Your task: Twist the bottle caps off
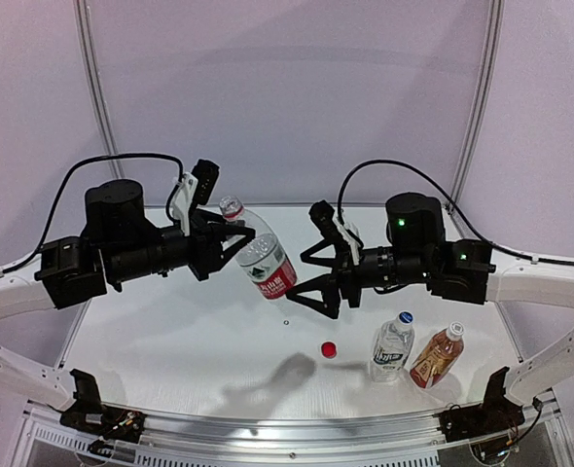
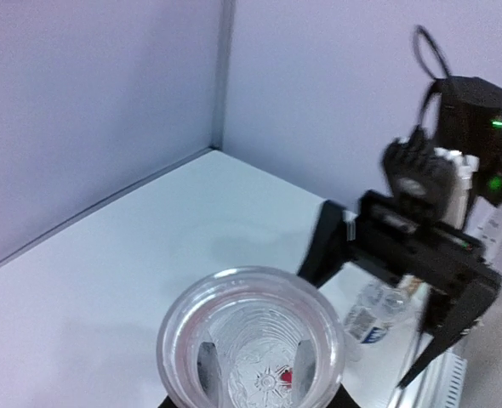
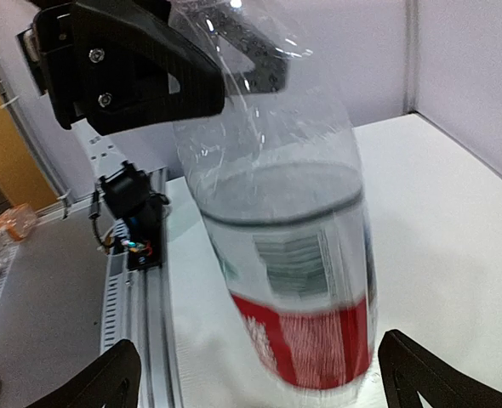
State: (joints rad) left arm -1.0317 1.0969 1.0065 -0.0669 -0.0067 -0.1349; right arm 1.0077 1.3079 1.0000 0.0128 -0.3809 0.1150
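Red cap (image 1: 328, 349) lies off, on the table (image 1: 170, 341). Blue-cap bottle (image 1: 392, 345) and amber bottle (image 1: 437, 356) stand capped beside it. Beyond, left gripper (image 1: 236, 243) pinches the red-label bottle (image 1: 266, 263) aloft; right gripper (image 1: 298, 279) is spread. First bottle judged done. Next: park it, grasp a capped one.

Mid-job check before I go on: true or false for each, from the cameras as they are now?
1. The left fingers hold the red-label bottle up off the table. True.
2. The right fingers are clamped on that bottle. False: they stand wide open, one on each side of its lower end.
3. The red cap lies loose on the table. True.
4. The amber bottle has its cap off. False: its white cap is on.
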